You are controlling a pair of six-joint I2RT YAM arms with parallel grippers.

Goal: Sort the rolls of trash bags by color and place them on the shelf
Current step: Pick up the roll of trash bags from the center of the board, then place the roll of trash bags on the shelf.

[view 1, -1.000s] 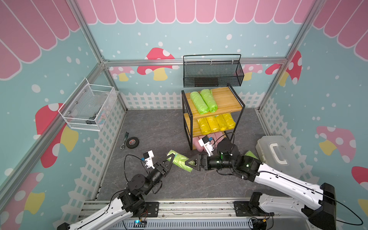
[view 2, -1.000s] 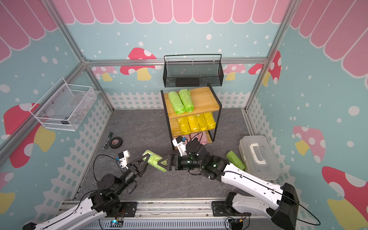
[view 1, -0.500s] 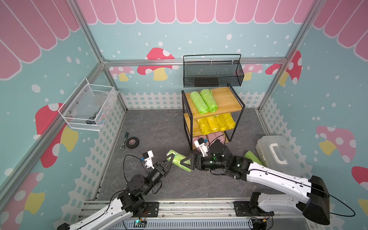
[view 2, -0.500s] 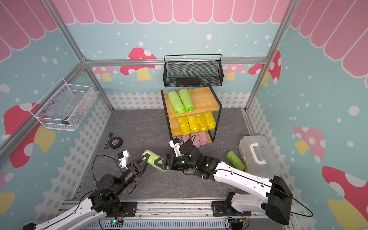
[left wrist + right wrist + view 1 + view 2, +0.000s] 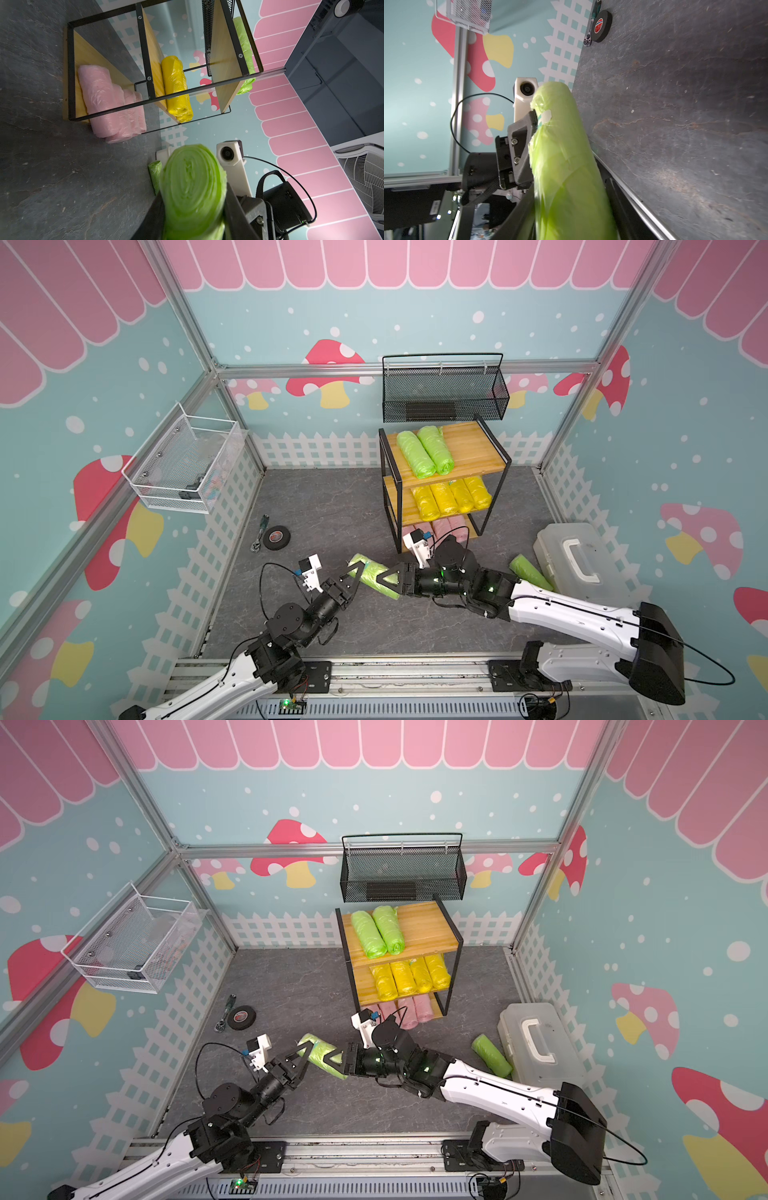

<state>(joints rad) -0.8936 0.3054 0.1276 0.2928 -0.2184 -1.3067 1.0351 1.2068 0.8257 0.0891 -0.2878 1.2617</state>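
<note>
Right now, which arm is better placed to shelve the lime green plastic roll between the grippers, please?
Right: the right gripper brackets the lime green roll at the end nearer the wooden shelf; the left gripper pinches the far end.

2 rolls (image 5: 415, 454) lie atop the shelf (image 5: 473, 445), 4 on its middle tier.

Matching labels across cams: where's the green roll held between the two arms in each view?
Top view: held green roll low centre, in front of the shelf.
Top view: same spot, slightly further left.
Left wrist: end-on, bottom centre.
Right wrist: lengthwise, centre to bottom.
Shared landmark: grey floor in all four; the shelf only in top views and left wrist.
</note>
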